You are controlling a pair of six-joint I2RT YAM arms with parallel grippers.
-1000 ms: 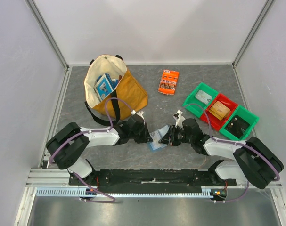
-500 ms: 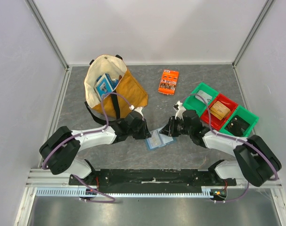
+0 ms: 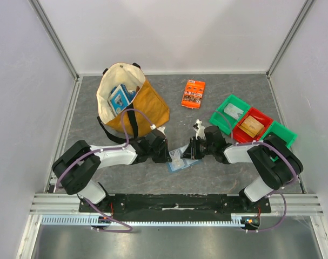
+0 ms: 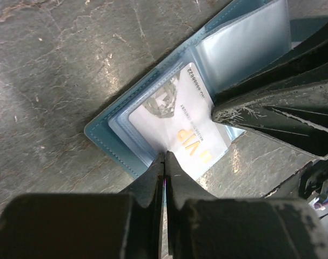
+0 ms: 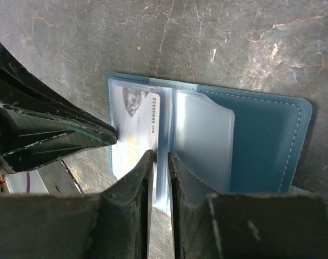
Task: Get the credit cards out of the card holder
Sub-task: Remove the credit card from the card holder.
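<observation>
The card holder (image 3: 179, 161) is a light-blue bifold lying open on the grey tabletop, between the two grippers. A pale credit card (image 4: 169, 116) with gold lettering sticks partly out of its clear pocket. My left gripper (image 4: 165, 156) is shut on the near edge of that card. The right gripper (image 5: 161, 156) stands opposite, its jaws still slightly open at the clear middle pocket leaf of the card holder (image 5: 266, 140), right beside the card (image 5: 134, 127). The left gripper's fingers (image 5: 55, 135) nearly touch the right gripper's. No other card shows.
A tan tote bag (image 3: 131, 105) holding a blue-and-white box (image 3: 120, 97) stands at the back left. An orange printed packet (image 3: 193, 93) lies at the back centre. Green and red bins (image 3: 231, 113) (image 3: 254, 127) sit to the right, close behind the right arm.
Half a second ago the right gripper stood slightly back from the open holder. It has since come down to the holder, and the right arm has swung left.
</observation>
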